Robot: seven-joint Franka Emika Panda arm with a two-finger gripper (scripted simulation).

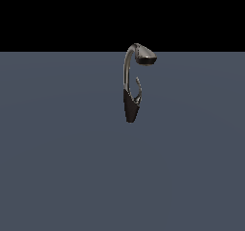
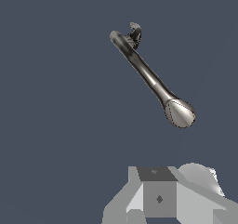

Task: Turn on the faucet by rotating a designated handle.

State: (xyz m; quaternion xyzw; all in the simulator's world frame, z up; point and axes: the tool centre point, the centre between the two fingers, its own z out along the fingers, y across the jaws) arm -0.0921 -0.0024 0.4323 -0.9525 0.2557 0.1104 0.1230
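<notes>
- The faucet is seen standing upright on the grey tabletop, with its spout head turned to the exterior view's right.
- The handle is seen poking up from the dark base.
- The end effector is partly shown, well apart from the faucet; whether it is open cannot be told.

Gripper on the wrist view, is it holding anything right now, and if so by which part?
Nothing is held. The grey gripper sits apart from the glossy chrome faucet, and its thin curved silvery handle is untouched.
</notes>
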